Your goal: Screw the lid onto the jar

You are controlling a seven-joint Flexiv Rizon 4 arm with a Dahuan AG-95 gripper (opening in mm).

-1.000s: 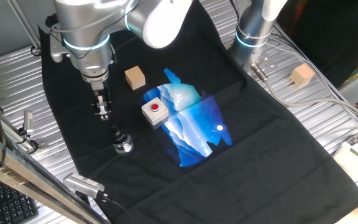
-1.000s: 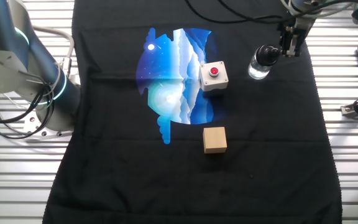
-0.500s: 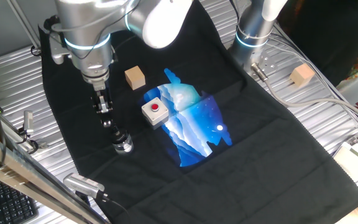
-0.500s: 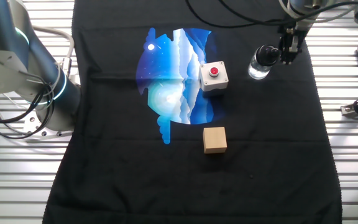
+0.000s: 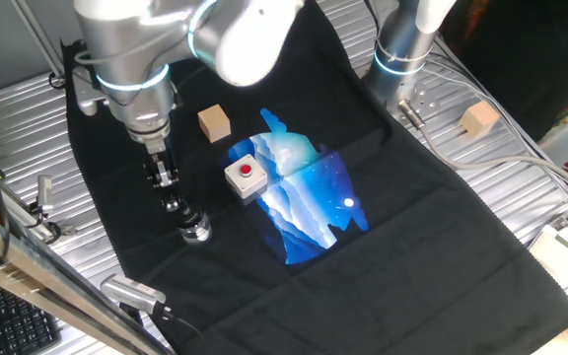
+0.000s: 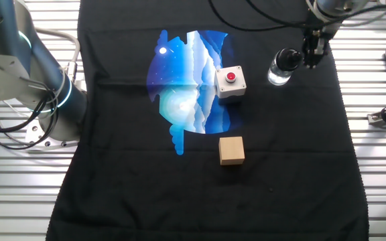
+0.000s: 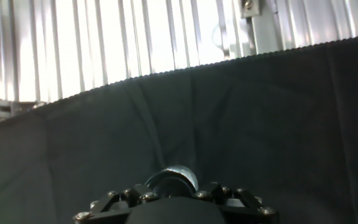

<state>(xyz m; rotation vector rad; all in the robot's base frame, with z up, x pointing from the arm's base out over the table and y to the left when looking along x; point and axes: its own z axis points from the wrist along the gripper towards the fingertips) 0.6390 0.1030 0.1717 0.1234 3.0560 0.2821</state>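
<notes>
Gripper [image 5: 173,204] fingers are held just above and beside the small round black screw lid [image 5: 191,219], which is seated on the short clear cylindrical jar [image 5: 196,234] on the black cloth [image 5: 442,247], presumably for twisting (whether the fingers are clenched cannot be told). Nearby, a white box with a red button [image 5: 246,177] is left untouched.

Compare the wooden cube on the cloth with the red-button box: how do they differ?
The wooden cube is plain tan; the red-button box is white with a red button on top. The cube lies on bare black cloth, the box at the edge of the blue print. Both are small, blocky and untouched by the gripper.
</notes>
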